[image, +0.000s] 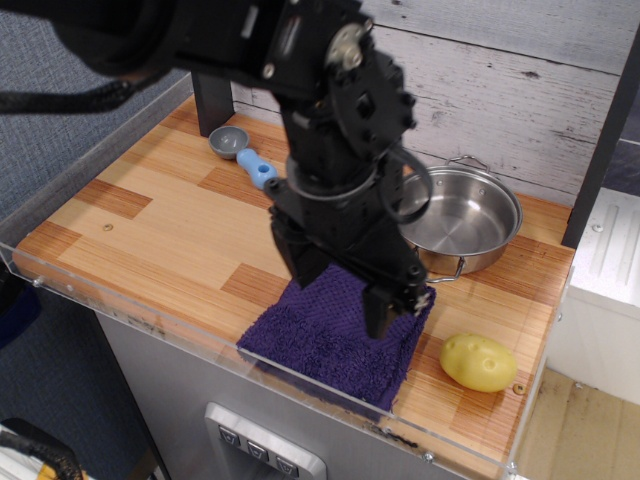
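Cloth (320, 345): purple, flat at the table's (170, 230) near edge, directly below me.
Jaws: mine point down over its middle; spread I cannot tell.
Potato (479, 362): right of cloth, apart.

Whitewashed plank wall (520, 90) (weathered) behind wooden counter (150, 230).

This is a mock kitchen set up in a lab. A wood-patterned desk (150, 230) with a clear plastic rim stands before a whitewashed plank wall (500, 90). On it lie a steel pan (470, 215), a scoop (243, 155), a purple cloth (320, 340) and a potato (479, 362). Below, a grey appliance front carries buttons (262, 450).
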